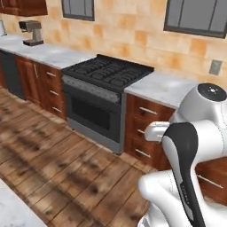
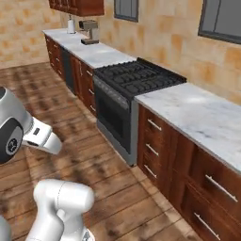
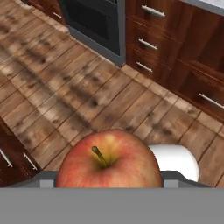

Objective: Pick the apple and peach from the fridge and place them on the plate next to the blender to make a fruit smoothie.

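Wooden plank floor (image 3: 78, 96), gripper (image 3: 107, 183) clamped on round glossy red apple (image 3: 108, 159)

A black stove (image 1: 106, 73) with its oven sits mid-frame, between stretches of pale marble counter (image 1: 162, 88) over dark wood drawers (image 1: 146, 128). A small coffee machine (image 1: 31, 32) stands on the counter at upper left. Wooden floor (image 1: 53, 164) spreads across the lower left.

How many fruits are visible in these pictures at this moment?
1. The apple sits at the bottom of the hand view, right at the gripper, stem toward the camera, above the wooden floor. The peach may be elsewhere, outside these views.
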